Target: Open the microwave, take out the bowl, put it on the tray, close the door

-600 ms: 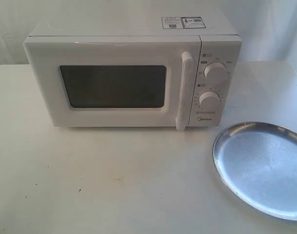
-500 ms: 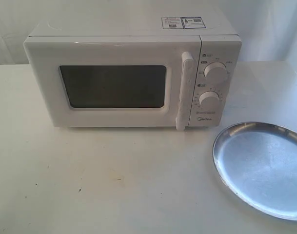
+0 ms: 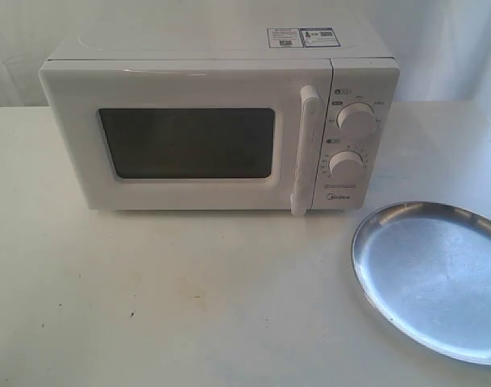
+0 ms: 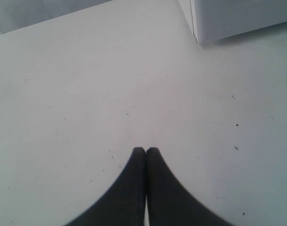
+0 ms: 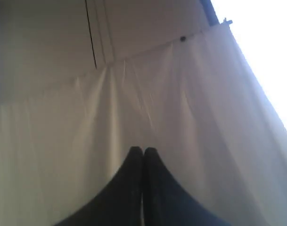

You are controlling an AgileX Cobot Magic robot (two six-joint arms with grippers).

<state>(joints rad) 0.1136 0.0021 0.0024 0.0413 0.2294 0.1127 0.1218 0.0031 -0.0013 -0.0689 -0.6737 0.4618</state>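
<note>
One microwave stands on the white surface. Its one door is shut flush, with one bar handle upright and two dials stacked just beside it at 3 o'clock. One silver tray lies at the microwave's 4 o'clock, near but apart. The two left fingers are pressed together above the surface, holding nothing. The two right fingers are likewise pressed together and empty, facing white cloth.
</note>
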